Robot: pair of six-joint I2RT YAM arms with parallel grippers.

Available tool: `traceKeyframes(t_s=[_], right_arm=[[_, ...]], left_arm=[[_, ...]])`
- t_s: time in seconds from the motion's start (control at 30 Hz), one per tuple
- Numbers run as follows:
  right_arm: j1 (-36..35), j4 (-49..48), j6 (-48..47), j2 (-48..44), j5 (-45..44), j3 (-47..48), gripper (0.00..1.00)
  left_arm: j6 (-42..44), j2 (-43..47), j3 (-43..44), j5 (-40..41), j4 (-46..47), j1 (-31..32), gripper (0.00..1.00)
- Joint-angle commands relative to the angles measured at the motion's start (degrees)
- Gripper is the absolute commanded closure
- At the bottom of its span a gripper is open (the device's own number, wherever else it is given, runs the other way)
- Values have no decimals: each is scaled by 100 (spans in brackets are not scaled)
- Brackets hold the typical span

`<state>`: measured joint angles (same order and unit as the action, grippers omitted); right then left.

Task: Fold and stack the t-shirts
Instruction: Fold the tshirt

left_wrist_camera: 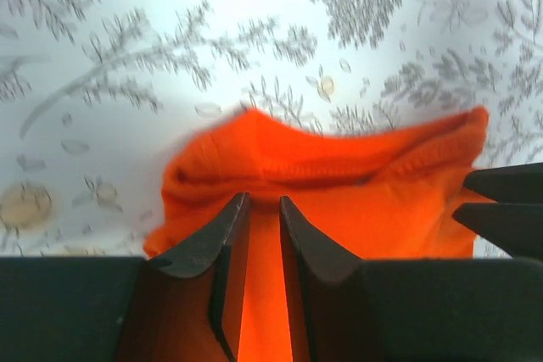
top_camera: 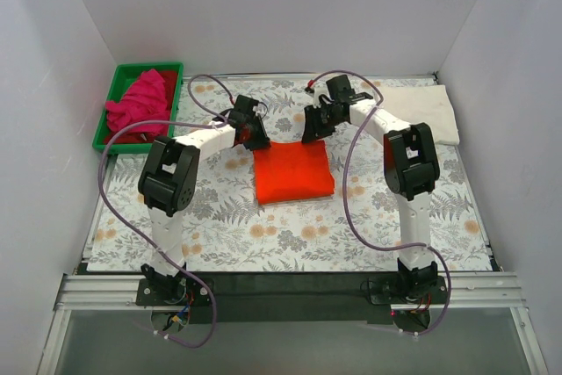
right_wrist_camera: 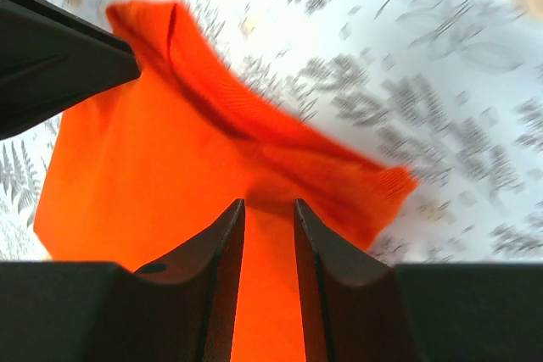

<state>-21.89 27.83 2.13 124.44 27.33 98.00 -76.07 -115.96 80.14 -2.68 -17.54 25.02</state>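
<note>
The orange-red t-shirt (top_camera: 294, 173) lies folded into a square at the middle of the floral cloth. My left gripper (top_camera: 257, 140) is at its far left corner and my right gripper (top_camera: 313, 132) at its far right corner. In the left wrist view the gripper (left_wrist_camera: 263, 201) is slightly open over the shirt's (left_wrist_camera: 339, 167) bunched edge. In the right wrist view the gripper (right_wrist_camera: 269, 203) is likewise slightly open at the shirt's (right_wrist_camera: 127, 175) edge. The magenta-pink t-shirt (top_camera: 139, 103) lies crumpled in the tray. The cream-white t-shirt (top_camera: 426, 107) lies folded at the far right.
The green tray (top_camera: 123, 72) stands at the far left corner. The grey floral cloth (top_camera: 263, 234) covers the table. White walls close in the left, back and right sides. The arm bases stand at the near edge.
</note>
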Motion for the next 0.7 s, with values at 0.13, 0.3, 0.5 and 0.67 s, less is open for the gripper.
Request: traceKeyframes(t_s=[0.13, 0.3, 0.5, 0.67], right_arm=[[440, -314, 147, 571, 448, 729, 69], [537, -349, 217, 520, 624, 871, 69], [528, -1165, 665, -376, 860, 151, 68], [528, -2114, 1192, -685, 1528, -640, 68]], left_arm=[[119, -427, 573, -92, 137, -348, 75], [67, -315, 626, -216, 190, -577, 66], [101, 740, 187, -23, 549, -568, 40], [49, 1382, -549, -5, 944, -568, 35]])
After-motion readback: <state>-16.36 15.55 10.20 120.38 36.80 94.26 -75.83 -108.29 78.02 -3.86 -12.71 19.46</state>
